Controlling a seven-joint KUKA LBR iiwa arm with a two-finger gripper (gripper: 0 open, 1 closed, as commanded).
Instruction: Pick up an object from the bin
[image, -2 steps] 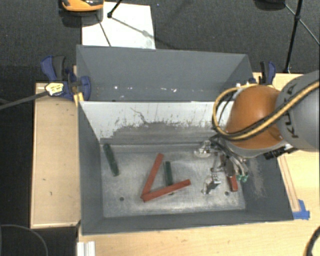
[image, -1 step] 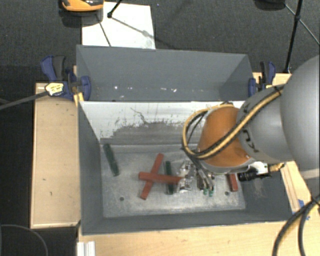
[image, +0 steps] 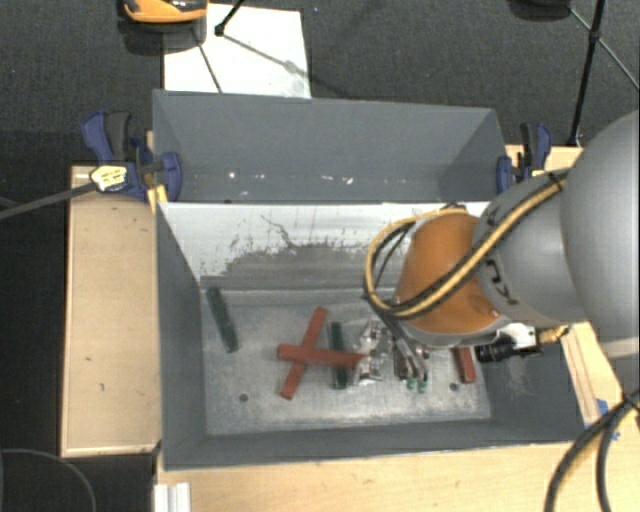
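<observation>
The hand (image: 385, 362) sits low in the bin (image: 190, 300); I cannot tell whether it is apart or together. Crossed red sticks (image: 305, 355) lie just beside it, and a green stick (image: 222, 320) lies well beyond those.

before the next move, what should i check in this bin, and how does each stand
1. Gripper low over the bin floor, right of centre: ok.
2. Anything held: cannot tell.
3. Things close by: short dark green piece and crossed red sticks just left of the gripper: ok.
4. Red sticks free to lift singly: not ok, one lies across the other.
5. Long dark green stick by the left wall, apart from the rest: ok.
6. Small red piece at right, partly behind the wrist: cannot tell how it lies.
</observation>
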